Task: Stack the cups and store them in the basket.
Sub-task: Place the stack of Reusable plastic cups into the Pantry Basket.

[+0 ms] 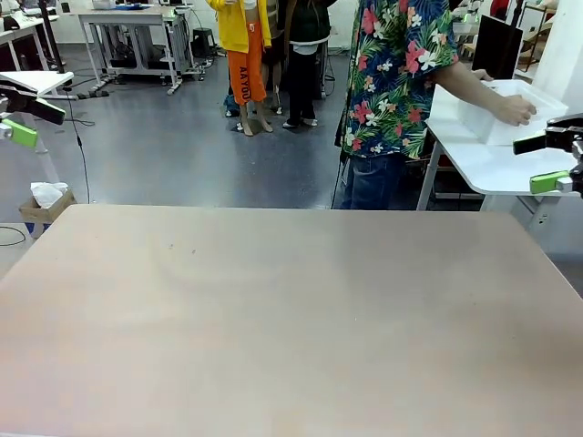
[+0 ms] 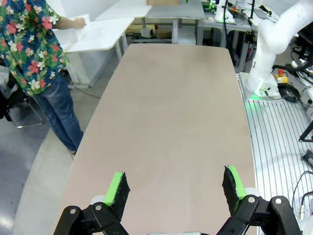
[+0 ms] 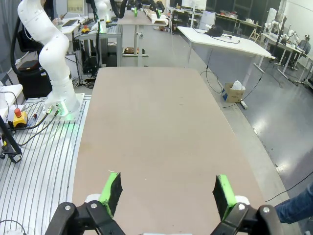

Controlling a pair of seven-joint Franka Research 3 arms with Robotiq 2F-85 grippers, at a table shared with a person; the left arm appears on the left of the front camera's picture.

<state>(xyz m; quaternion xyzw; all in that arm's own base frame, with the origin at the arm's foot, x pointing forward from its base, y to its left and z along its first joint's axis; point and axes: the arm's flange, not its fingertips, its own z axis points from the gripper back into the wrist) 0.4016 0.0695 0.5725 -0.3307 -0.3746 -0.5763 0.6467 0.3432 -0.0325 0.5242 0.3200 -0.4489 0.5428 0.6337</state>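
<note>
Basket (image 1: pixel 510 114), white, on a side table (image 1: pixel 483 164) beyond the main table (image 1: pixel 273 309), a person's hand (image 1: pixel 515 109) on its rim. Left gripper (image 2: pixel 173 188) and right gripper (image 3: pixel 166 191): fingers spread wide, holding nothing, above the bare tabletop.

Right gripper (image 3: pixel 167 191): jaws spread wide above table (image 3: pixel 156 127). Jeans leg (image 3: pixel 296 208), apparently the person's, at lower right.
</note>
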